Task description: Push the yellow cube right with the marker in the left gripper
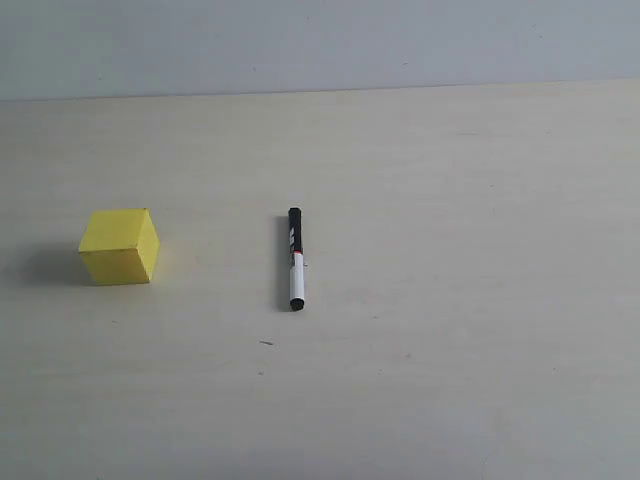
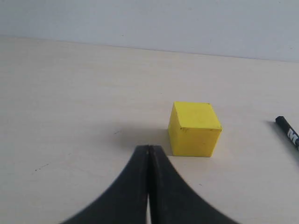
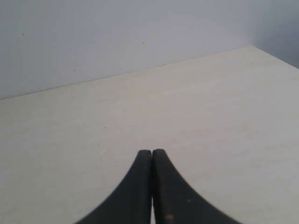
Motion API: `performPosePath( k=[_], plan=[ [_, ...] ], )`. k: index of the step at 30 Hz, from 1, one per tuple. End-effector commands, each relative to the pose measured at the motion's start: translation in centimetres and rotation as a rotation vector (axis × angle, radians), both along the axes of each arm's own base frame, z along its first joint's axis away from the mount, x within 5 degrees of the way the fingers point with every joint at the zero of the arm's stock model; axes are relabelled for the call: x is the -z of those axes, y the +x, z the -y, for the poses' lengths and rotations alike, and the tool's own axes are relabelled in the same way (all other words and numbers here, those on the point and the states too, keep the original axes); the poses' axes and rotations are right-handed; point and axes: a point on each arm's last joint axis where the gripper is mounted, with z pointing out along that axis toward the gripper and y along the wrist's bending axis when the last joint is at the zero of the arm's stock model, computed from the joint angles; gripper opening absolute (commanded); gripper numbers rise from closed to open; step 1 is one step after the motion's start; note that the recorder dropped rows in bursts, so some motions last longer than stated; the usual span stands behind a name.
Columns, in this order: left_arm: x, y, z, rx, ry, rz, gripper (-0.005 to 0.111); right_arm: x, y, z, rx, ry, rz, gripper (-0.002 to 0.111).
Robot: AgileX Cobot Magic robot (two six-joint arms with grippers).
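While the marker (image 1: pixel 295 258) lies loose on the table (image 1: pixel 450 380), both claws are closed on nothing

Nearest its wrist camera, the left gripper (image 2: pixel 148 149) has its black fingers pressed tip to tip. Just beyond them the yellow cube (image 2: pixel 194 129) sits flat on the pale tabletop. The marker lies to the cube's right, well apart from it, with its black cap pointing toward the grey wall (image 1: pixel 300 40). The right gripper (image 3: pixel 152 152) is likewise pressed closed.
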Motion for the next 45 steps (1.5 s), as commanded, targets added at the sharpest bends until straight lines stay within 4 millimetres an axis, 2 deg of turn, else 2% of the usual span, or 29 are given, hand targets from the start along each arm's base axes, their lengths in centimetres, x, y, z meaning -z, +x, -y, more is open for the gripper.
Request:
performPosePath(
  k=[1,9,12,14,17,18,20,21,22,23,24,25,26,28,29,31,33,35,36,37,38,39,40,43,44,45],
  plan=[
    [-0.1,0.0,0.0,-0.003,-0.002,0.009,0.000,0.1,0.0,0.0,0.002,-0.004,0.006,0.000],
    [-0.1,0.0,0.0,-0.003,-0.002,0.009,0.000,0.1,0.0,0.0,0.002,-0.004,0.006,0.000],
    [-0.4,0.1,-0.3,0.009,0.160,0.056,0.000,0.1,0.0,0.0,0.002,-0.004,0.006,0.000],
    [-1.0,0.2,-0.2,0.025,0.187,0.133,0.000,0.1,0.0,0.0,0.002,-0.004,0.006,0.000],
    [-3.7,0.1,0.8,0.080,-0.092,0.403,0.000,0.1,0.0,0.0,0.002,-0.004,0.006,0.000],
    [-4.1,0.0,0.9,0.093,-0.115,0.450,0.000,0.1,0.0,0.0,0.002,-0.004,0.006,0.000],
    [-5.9,-0.6,1.2,0.159,-0.352,0.608,0.000,0.1,0.0,0.0,0.002,-0.004,0.006,0.000],
    [-6.7,-1.0,1.4,0.215,-0.572,0.655,0.000,0.1,0.0,0.0,0.002,-0.004,0.006,0.000],
    [-7.1,-1.2,1.5,0.247,-0.650,0.680,0.000,0.1,0.0,0.0,0.002,-0.004,0.006,0.000],
    [-8.0,-1.9,1.5,0.311,-0.710,0.788,0.000,0.1,0.0,0.0,0.002,-0.004,0.006,0.000],
    [-9.2,-2.5,1.3,0.335,-0.754,0.860,0.000,0.1,0.0,0.0,0.002,-0.004,0.006,0.000],
    [-10.9,-2.5,1.1,0.316,-0.786,0.846,0.000,0.1,0.0,0.0,0.002,-0.004,0.006,0.000],
    [-12.6,-1.6,1.0,0.231,-0.762,0.721,0.000,0.1,0.0,0.0,0.002,-0.004,0.006,0.000],
    [-16.4,1.3,1.0,0.084,-0.563,0.488,0.000,0.1,0.0,0.0,0.002,-0.004,0.006,0.000],
    [-17.4,3.7,1.1,0.028,-0.465,0.347,0.000,0.1,0.0,0.0,0.002,-0.004,0.006,0.000],
    [-17.7,8.5,1.6,-0.049,-0.289,0.029,0.000,0.1,0.0,0.0,0.002,-0.004,0.006,0.000],
    [-16.5,12.0,2.5,-0.045,-0.137,-0.263,0.000,0.1,0.0,0.0,0.002,-0.004,0.006,0.000],
    [-14.5,15.2,4.2,0.030,-0.006,-0.564,0.000,0.1,0.0,0.0,0.002,-0.004,0.006,0.000],
    [-12.0,17.5,6.3,0.085,0.057,-0.765,0.000,0.1,0.0,0.0,0.002,-0.004,0.006,0.000],
    [-11.0,18.3,7.7,0.111,0.081,-0.821,0.000,0.1,0.0,0.0,0.002,-0.004,0.006,0.000],
    [-9.4,19.3,10.5,0.145,0.094,-0.893,0.000,0.1,0.0,0.0,0.002,-0.004,0.006,0.000],
    [-8.7,19.8,11.9,0.151,0.101,-0.914,0.000,0.1,0.0,0.0,0.002,-0.004,0.006,0.000],
    [-7.8,20.5,14.6,0.162,0.111,-0.940,0.000,0.1,0.0,0.0,0.002,-0.004,0.006,0.000],
    [-6.9,20.8,19.1,0.237,0.154,-0.961,0.000,0.1,0.0,0.0,0.002,-0.004,0.006,0.000],
    [-6.5,21.0,21.9,0.267,0.168,-0.963,0.000,0.1,0.0,0.0,0.002,-0.004,0.006,0.000],
    [-6.2,21.1,23.1,0.269,0.168,-0.965,0.000,0.1,0.0,0.0,0.002,-0.004,0.006,0.000]
  ],
)
